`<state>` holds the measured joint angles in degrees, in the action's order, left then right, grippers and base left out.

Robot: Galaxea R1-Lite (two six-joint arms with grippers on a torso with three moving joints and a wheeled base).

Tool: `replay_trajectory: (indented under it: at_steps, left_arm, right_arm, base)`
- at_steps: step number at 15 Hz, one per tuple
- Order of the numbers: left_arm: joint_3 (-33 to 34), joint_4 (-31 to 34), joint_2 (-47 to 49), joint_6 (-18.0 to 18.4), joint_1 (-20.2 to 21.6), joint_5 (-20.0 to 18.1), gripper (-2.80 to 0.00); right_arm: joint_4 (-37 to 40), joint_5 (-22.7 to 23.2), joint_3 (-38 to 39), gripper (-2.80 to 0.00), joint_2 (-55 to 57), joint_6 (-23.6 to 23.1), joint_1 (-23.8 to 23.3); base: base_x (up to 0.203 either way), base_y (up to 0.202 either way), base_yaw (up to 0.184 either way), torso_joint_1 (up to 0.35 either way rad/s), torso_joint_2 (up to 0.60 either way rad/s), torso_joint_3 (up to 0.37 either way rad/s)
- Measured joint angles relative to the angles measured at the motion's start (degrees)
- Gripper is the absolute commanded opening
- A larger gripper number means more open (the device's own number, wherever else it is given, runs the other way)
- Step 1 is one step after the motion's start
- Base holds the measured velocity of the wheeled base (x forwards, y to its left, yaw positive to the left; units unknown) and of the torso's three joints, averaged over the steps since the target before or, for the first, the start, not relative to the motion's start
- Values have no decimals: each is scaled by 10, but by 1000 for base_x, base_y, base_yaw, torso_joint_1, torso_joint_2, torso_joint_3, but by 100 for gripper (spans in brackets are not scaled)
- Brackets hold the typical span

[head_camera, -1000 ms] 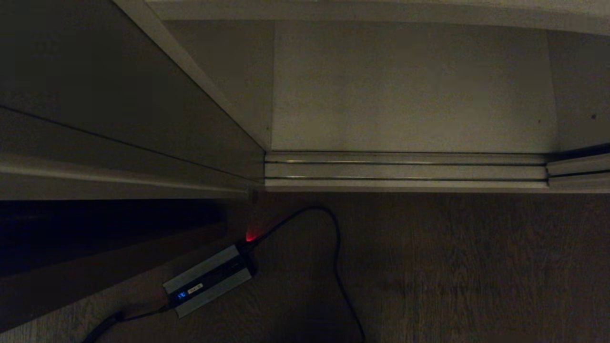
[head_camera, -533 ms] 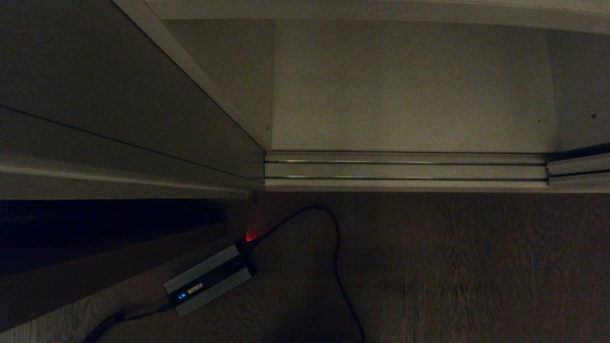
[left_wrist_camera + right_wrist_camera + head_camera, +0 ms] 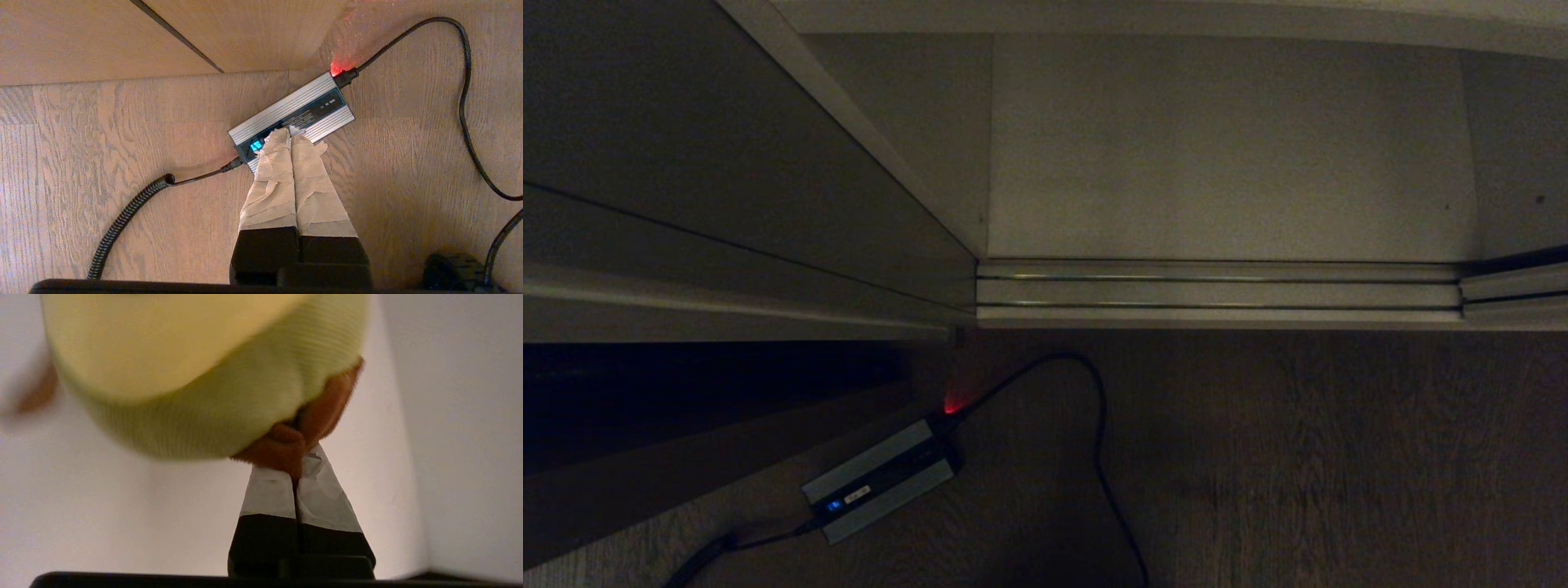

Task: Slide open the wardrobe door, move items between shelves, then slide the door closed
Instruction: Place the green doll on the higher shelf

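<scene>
Right gripper pinches the avocado toy by a brown leg, dangling it inside the off-white wardrobe interior; left gripper, fingers clenched empty, hangs over the grey box on the floor.

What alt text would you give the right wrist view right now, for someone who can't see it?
The right pincer, its taped fingers shut, pinches a brown limb of the green avocado plush, which fills the upper left and middle of the view. Plain off-white wardrobe surfaces lie behind.
</scene>
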<state>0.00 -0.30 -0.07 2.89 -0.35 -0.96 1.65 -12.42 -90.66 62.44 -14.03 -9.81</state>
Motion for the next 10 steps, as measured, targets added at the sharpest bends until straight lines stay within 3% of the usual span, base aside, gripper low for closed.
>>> replay_trajectory:
  at_steps: [4, 7, 8, 9, 10]
  left_arm:
    - [0, 0, 0, 0, 0, 0, -280]
    - [0, 0, 0, 0, 0, 0, -280]
    - [0, 0, 0, 0, 0, 0, -280]
    - [0, 0, 0, 0, 0, 0, -280]
    - [0, 0, 0, 0, 0, 0, -280]
  right_arm:
    - [-18, 5, 89, -280, -15, 15, -13]
    - [-14, 5, 87, -280, -9, 59, -13]
    - [-14, 5, 84, -260, -8, 61, -13]
    - [-13, 5, 81, 0, -7, 62, -12]
    - [-12, 5, 77, 0, -6, 62, -12]
  base:
    - [0, 0, 0, 0, 0, 0]
    - [0, 0, 0, 0, 0, 0]
    - [0, 0, 0, 0, 0, 0]
    - [0, 0, 0, 0, 0, 0]
    - [0, 0, 0, 0, 0, 0]
